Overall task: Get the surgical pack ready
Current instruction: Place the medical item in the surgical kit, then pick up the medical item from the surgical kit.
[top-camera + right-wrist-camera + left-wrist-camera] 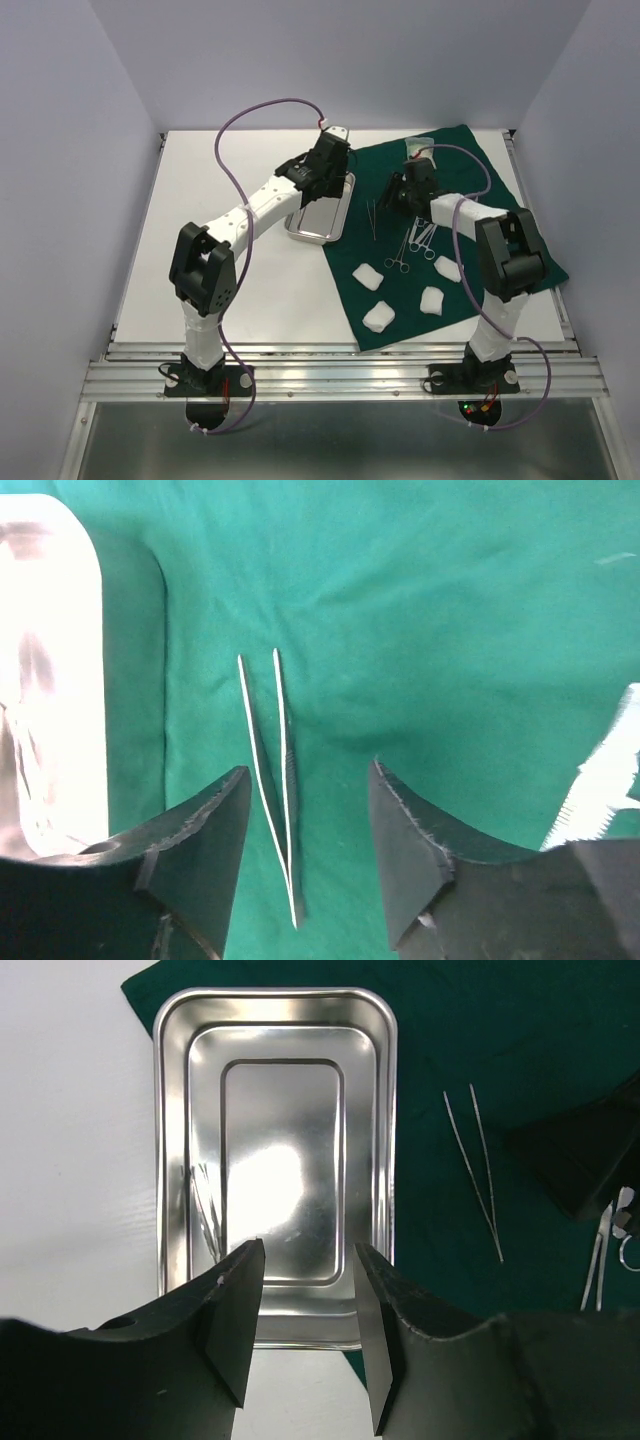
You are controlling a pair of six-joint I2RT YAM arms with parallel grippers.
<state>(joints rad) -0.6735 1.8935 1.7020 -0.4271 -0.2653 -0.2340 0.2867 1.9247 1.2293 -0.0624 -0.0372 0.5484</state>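
The dark green drape [345, 280] covers the table's right half. The steel tray [318, 232] [170, 1160] with thin tweezers in it sits at its left edge, partly on the cloth. My left gripper [330, 165] [309, 1250] hangs open above the tray's near end with nothing between its fingers. My right gripper [405, 190] [309, 770] is open low over the drape. Thin steel tweezers [373, 220] [270, 770] lie flat between its fingers, untouched. Scissor-like forceps [420, 240] lie beside it. Several white gauze pads [369, 276] are spread on the near cloth. A pale packet [420, 148] lies at the far edge.
A second pair of forceps [398, 262] lies nearer the front. The bare white tabletop [220, 180] stretches left of the tray. Purple cables loop above both arms. Grey walls close in the table on three sides.
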